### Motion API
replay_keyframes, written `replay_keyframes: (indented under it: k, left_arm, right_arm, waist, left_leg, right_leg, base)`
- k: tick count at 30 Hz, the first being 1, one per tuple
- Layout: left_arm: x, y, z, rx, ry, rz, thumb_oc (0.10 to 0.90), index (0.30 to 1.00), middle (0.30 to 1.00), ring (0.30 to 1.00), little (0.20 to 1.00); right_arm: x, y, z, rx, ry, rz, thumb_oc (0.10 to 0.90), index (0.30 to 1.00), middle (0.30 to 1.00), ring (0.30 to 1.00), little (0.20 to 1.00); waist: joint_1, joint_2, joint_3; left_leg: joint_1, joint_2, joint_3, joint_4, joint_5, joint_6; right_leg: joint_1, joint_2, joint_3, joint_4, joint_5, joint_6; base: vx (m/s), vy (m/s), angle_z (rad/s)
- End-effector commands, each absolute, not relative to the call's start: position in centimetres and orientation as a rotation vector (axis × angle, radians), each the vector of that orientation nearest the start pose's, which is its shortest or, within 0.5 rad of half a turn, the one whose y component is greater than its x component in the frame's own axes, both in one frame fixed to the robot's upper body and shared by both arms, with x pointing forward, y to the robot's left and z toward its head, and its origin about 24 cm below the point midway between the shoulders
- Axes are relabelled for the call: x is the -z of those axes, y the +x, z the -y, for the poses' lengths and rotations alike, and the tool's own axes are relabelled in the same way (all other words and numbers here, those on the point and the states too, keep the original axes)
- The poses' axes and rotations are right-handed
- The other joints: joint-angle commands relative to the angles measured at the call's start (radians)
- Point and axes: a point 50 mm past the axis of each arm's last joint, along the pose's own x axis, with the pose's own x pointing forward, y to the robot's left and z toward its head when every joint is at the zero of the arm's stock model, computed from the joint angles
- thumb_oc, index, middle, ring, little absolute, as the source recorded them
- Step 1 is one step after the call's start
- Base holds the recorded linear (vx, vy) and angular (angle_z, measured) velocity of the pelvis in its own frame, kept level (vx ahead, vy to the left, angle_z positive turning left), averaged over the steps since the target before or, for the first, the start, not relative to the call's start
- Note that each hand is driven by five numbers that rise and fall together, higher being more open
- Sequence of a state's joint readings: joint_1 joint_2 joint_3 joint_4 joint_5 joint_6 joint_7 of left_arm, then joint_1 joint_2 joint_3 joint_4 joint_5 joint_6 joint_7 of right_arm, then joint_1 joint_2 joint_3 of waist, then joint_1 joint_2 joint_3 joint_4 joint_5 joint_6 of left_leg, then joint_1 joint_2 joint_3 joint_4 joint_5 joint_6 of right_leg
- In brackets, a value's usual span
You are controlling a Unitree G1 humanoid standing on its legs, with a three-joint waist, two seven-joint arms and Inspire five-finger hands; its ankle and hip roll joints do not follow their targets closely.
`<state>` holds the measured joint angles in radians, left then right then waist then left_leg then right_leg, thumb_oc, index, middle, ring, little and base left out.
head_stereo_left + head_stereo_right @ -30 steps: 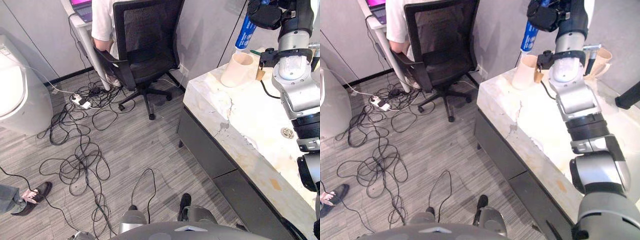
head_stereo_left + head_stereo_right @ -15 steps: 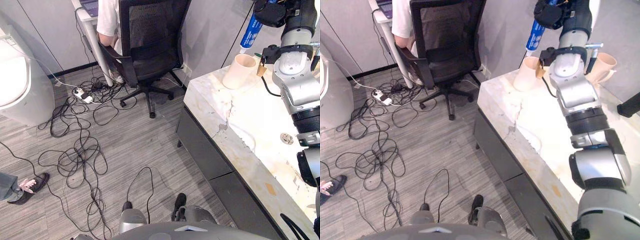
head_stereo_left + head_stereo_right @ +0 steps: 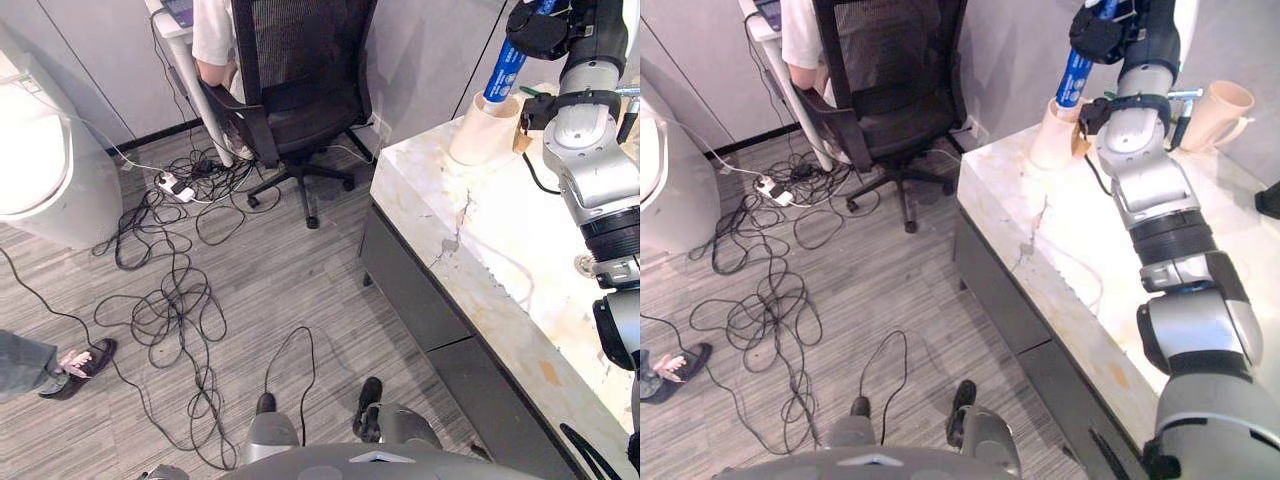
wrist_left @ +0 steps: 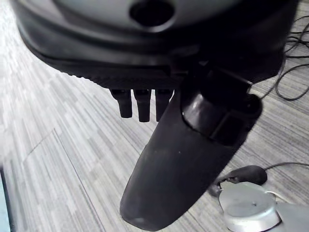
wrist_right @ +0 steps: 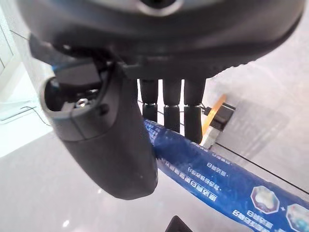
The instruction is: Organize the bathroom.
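Toothpaste tube [image 3: 1075, 72] in rt hand [image 3: 1102, 32], prob. over cup [image 3: 1051, 136]; print unreadable

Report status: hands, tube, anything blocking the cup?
Right hand shut on blue tube, lower end entering beige cup on marble counter. Left hand idle, open, above floor. Nothing blocking the cup.
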<state>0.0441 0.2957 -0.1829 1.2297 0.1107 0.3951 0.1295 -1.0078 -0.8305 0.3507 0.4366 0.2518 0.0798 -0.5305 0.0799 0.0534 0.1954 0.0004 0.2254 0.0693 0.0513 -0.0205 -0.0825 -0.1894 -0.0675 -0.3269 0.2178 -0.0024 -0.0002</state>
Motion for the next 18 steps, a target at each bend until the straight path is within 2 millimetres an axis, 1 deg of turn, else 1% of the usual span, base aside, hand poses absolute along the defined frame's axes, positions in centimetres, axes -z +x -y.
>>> replay_keyframes:
  k: [1, 3, 7, 15, 16, 17, 18]
  left_arm:
    - [14.0, 1.4, -31.6, -0.222, 0.735, -1.762, 0.800, 0.900, 0.900, 0.900, 0.900]
    - [14.1, 1.4, -31.5, -0.224, 0.731, -1.759, 0.800, 0.900, 0.900, 0.900, 0.900]
    - [14.2, 2.1, -31.3, -0.221, 0.723, -1.738, 0.800, 0.900, 0.900, 0.900, 0.900]
    - [14.3, 2.2, -31.1, -0.210, 0.713, -1.733, 0.800, 0.900, 0.900, 0.900, 0.900]
    - [14.3, 2.3, -31.0, -0.207, 0.710, -1.733, 0.800, 0.900, 0.900, 0.900, 0.900]
    - [14.3, 2.3, -30.9, -0.202, 0.711, -1.734, 0.800, 0.900, 0.900, 0.900, 0.900]
    - [14.3, 2.3, -30.9, -0.199, 0.711, -1.735, 0.800, 0.900, 0.900, 0.900, 0.900]
  right_arm:
    - [-39.6, 33.3, 23.3, 0.604, -0.455, 0.930, 0.400, 0.300, 0.300, 0.300, 0.300]
    - [-39.5, 33.2, 23.4, 0.604, -0.453, 0.930, 0.400, 0.300, 0.300, 0.300, 0.300]
    - [-39.6, 33.2, 23.4, 0.606, -0.436, 0.935, 0.400, 0.300, 0.300, 0.300, 0.300]
    - [-38.7, 33.5, 23.6, 0.606, -0.408, 0.903, 0.400, 0.300, 0.300, 0.300, 0.300]
    - [-38.5, 33.6, 23.6, 0.602, -0.405, 0.897, 0.431, 0.347, 0.347, 0.347, 0.347]
    - [-38.3, 33.7, 23.6, 0.593, -0.405, 0.887, 0.577, 0.566, 0.566, 0.566, 0.566]
    - [-38.2, 33.8, 23.6, 0.591, -0.408, 0.882, 0.800, 0.900, 0.900, 0.900, 0.900]
  waist:
    - [0.008, -0.039, -0.026]
    - [0.007, -0.037, -0.023]
    - [0.003, -0.029, -0.013]
    - [-0.006, -0.019, -0.005]
    - [-0.007, -0.017, -0.004]
    - [-0.008, -0.015, -0.003]
    - [-0.008, -0.014, -0.003]
  left_leg:
    - [0.009, 0.027, 0.032, 0.053, 0.056, -0.078]
    - [0.004, 0.028, 0.030, 0.057, 0.060, -0.079]
    - [-0.010, 0.028, 0.028, 0.058, 0.064, -0.080]
    - [-0.025, 0.024, 0.030, 0.076, 0.074, -0.082]
    - [-0.025, 0.024, 0.031, 0.075, 0.075, -0.082]
    - [-0.024, 0.024, 0.031, 0.075, 0.076, -0.083]
    - [-0.024, 0.023, 0.032, 0.075, 0.076, -0.083]
  right_leg:
    - [0.054, -0.004, 0.125, -0.044, -0.063, 0.078]
    - [0.053, -0.004, 0.127, -0.044, -0.063, 0.076]
    - [0.038, -0.007, 0.131, -0.030, -0.069, 0.075]
    - [0.035, -0.013, 0.139, -0.031, -0.071, 0.072]
    - [0.036, -0.014, 0.139, -0.033, -0.070, 0.072]
    - [0.037, -0.016, 0.140, -0.033, -0.070, 0.072]
    - [0.038, -0.017, 0.140, -0.034, -0.069, 0.072]
  base:
    - [0.00, 0.000, 0.00]
    - [0.00, 0.000, 0.00]
    - [-0.02, 0.002, 0.00]
    - [-0.01, 0.002, 0.00]
    - [-0.01, 0.035, 0.00]
    - [-0.01, 0.037, 0.00]
    - [-0.01, 0.043, 0.00]
